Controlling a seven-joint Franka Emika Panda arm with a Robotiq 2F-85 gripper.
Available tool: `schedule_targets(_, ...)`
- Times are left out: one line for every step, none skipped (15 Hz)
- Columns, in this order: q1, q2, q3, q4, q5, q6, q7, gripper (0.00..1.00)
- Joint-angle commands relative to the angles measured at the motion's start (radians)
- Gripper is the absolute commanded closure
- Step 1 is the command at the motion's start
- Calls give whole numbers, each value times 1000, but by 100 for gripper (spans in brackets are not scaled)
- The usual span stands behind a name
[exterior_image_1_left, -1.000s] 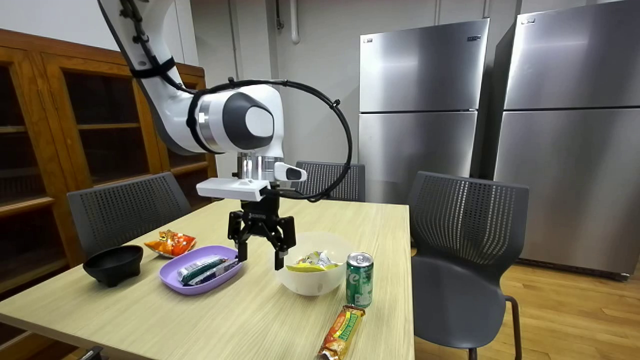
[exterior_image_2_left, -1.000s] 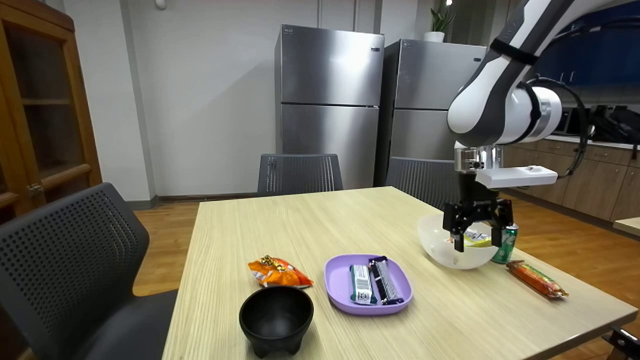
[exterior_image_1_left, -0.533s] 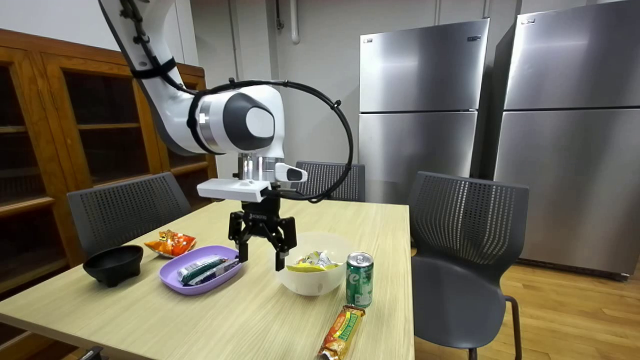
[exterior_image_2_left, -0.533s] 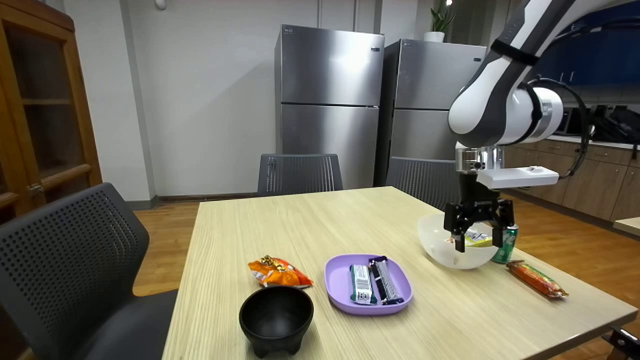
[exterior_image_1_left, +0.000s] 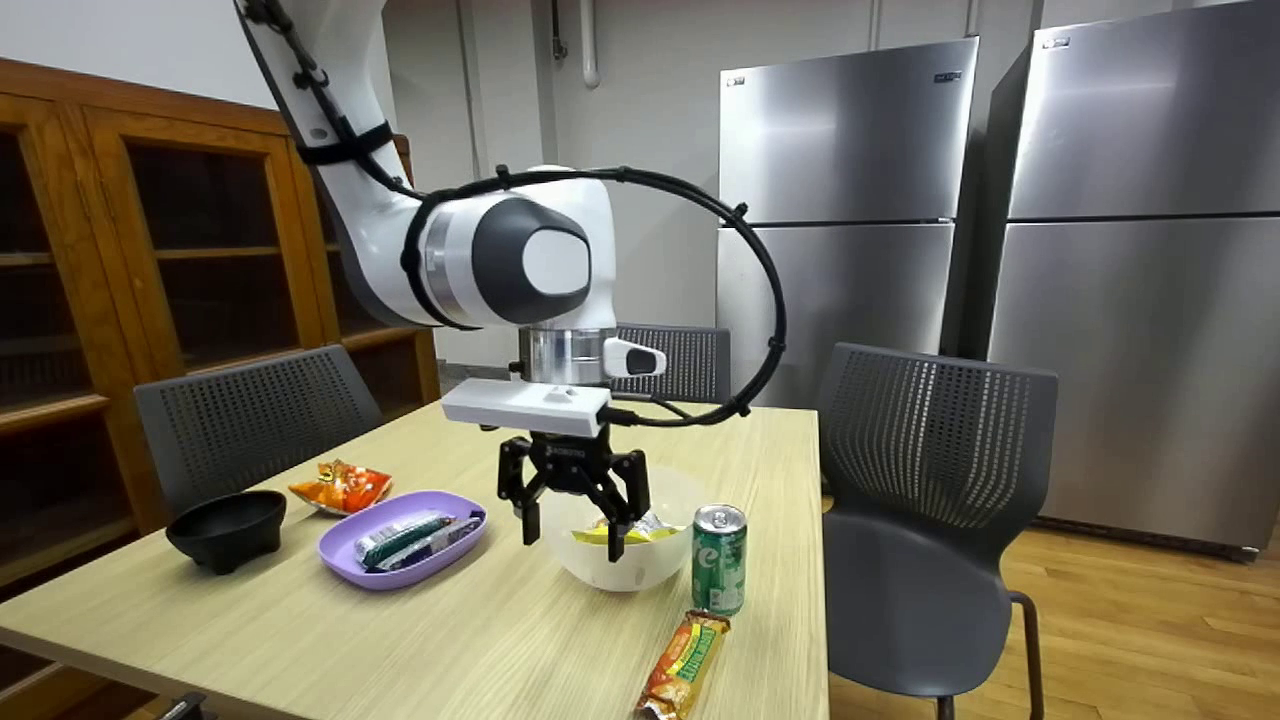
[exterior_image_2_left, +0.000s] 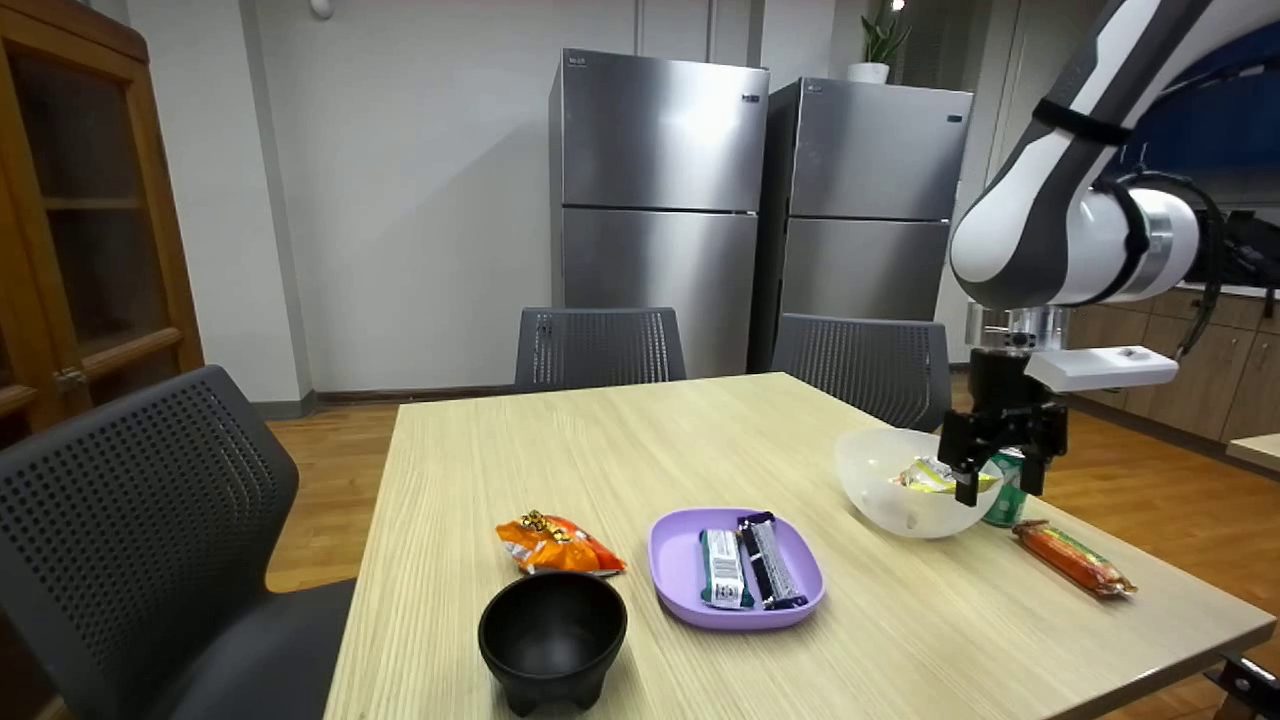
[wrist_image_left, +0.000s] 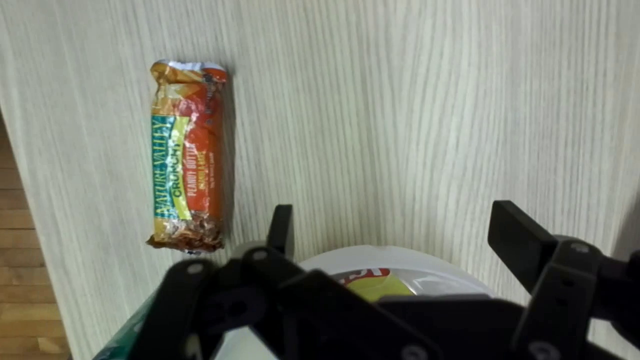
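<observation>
My gripper (exterior_image_1_left: 573, 540) is open and empty. In an exterior view it hangs in front of the white bowl (exterior_image_1_left: 620, 575), and it also shows above the bowl's right side (exterior_image_2_left: 998, 487). In the wrist view the fingers (wrist_image_left: 395, 227) are wide apart, with the bowl's rim (wrist_image_left: 395, 252) beneath. A yellow and silver packet (exterior_image_2_left: 925, 476) lies in the bowl. The green can (exterior_image_1_left: 718, 560) stands beside the bowl. An orange-red granola bar (wrist_image_left: 187, 155) lies flat on the table near the can, left of the fingers in the wrist view; it also shows in both exterior views (exterior_image_1_left: 685, 665).
A purple plate (exterior_image_2_left: 672, 595) holds a green-white bar (exterior_image_2_left: 725, 570) and a dark bar (exterior_image_2_left: 770, 560). An orange snack bag (exterior_image_2_left: 560, 545) and a black bowl (exterior_image_2_left: 553, 640) stand on the wooden table (exterior_image_2_left: 600, 440). Dark chairs (exterior_image_1_left: 935, 450) surround the table.
The gripper has moved right in both exterior views, and slightly lower in the picture, mostly within the last half second. It stays open. The objects on the table have not moved.
</observation>
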Motion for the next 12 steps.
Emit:
schedule_targets(-69,-31,10,-54,25,67,-147,0)
schedule_targets(-90,-30,16,-62,36,87,-190,0)
schedule_targets(-108,-29,22,-70,46,110,-235,0)
schedule_targets(-126,-25,29,-75,59,128,-277,0)
schedule_targets(-144,-15,35,-77,72,147,-320,0)
schedule_targets(-158,-6,38,-75,84,155,-350,0)
schedule_targets(-169,1,40,-74,93,160,-368,0)
schedule_targets(-180,10,41,-72,101,170,-379,0)
schedule_targets(-197,17,54,-70,129,177,-398,0)
schedule_targets(-205,29,56,-68,143,191,-395,0)
schedule_targets(-212,39,60,-67,155,203,-397,0)
schedule_targets(-223,52,68,-65,169,217,-400,0)
